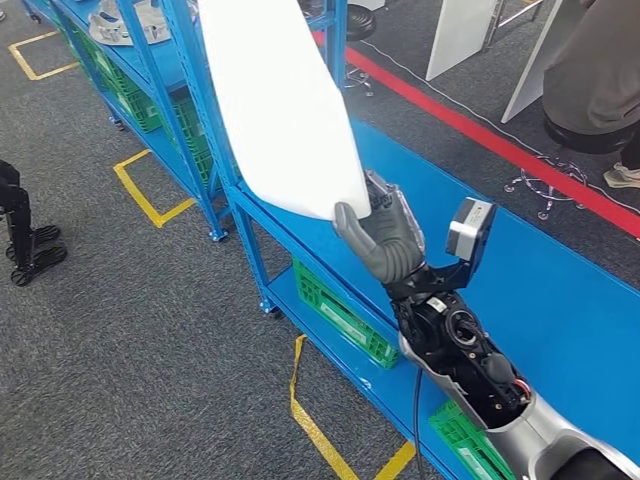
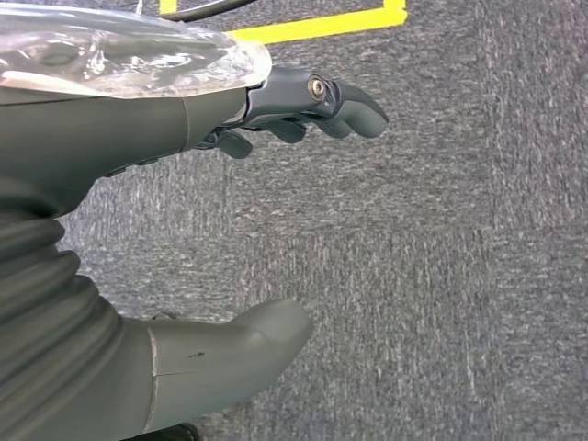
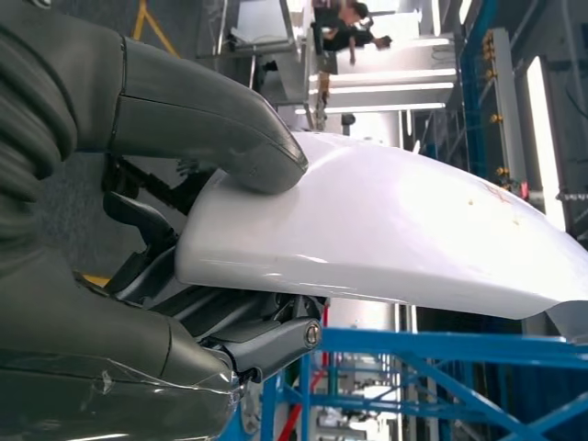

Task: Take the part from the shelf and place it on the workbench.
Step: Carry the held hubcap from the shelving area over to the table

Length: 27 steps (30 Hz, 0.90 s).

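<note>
Your right hand grips the white panel by its near edge, thumb pressed on top and fingers curled beneath; the panel's long axis runs away from the hand toward eleven o'clock in the head view, held in the air over the blue workbench; bare bench top lies at about three o'clock from the hand; your left hand hangs over the carpet, fingers apart and holding nothing, so the right arm is the nearer one.

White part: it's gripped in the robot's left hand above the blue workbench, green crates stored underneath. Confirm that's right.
Not quite. The right hand grips the white part, as the head view and right wrist view show; the left hand holds nothing. The rest stands: blue workbench, green crates underneath.
</note>
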Motion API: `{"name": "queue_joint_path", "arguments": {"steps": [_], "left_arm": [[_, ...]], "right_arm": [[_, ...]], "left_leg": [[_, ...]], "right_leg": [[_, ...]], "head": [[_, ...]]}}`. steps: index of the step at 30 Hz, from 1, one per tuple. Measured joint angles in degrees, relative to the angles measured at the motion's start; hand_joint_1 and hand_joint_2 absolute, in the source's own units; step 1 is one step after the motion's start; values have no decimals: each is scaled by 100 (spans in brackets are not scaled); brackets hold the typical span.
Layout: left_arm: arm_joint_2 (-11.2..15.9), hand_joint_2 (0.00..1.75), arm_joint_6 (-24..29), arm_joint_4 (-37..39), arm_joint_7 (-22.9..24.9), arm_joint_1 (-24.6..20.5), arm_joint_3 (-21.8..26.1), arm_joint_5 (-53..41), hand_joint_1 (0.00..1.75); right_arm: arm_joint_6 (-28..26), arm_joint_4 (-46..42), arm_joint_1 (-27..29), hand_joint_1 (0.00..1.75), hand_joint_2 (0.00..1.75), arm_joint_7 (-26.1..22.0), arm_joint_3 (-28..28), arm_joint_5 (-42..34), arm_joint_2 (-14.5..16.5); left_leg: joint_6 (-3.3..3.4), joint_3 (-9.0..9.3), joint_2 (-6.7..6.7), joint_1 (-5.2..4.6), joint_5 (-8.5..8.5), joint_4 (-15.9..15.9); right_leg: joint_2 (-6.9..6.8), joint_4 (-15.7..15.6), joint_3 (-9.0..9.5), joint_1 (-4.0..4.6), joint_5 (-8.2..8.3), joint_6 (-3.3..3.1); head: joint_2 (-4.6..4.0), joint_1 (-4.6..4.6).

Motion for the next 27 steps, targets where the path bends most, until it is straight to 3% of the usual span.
{"name": "queue_joint_path", "arguments": {"steps": [17,22,27], "left_arm": [[-48,175,-9,0,28,-75,0,-191,0],[-56,175,-9,0,43,-105,0,-276,0],[-68,175,-41,0,69,-142,0,-299,0]], "right_arm": [[11,169,7,175,175,11,79,510,4],[12,176,14,175,175,12,79,584,4],[18,174,35,175,175,29,73,629,4]], "left_leg": [[15,-4,0,-5,-13,19],[53,-21,0,-10,-38,58],[119,-3,2,4,-51,41]], "right_leg": [[0,-2,1,-6,-1,4],[0,-2,4,-10,-10,25],[-7,-20,21,-15,-31,93]], "head": [[0,-1],[0,-1],[0,1]]}}
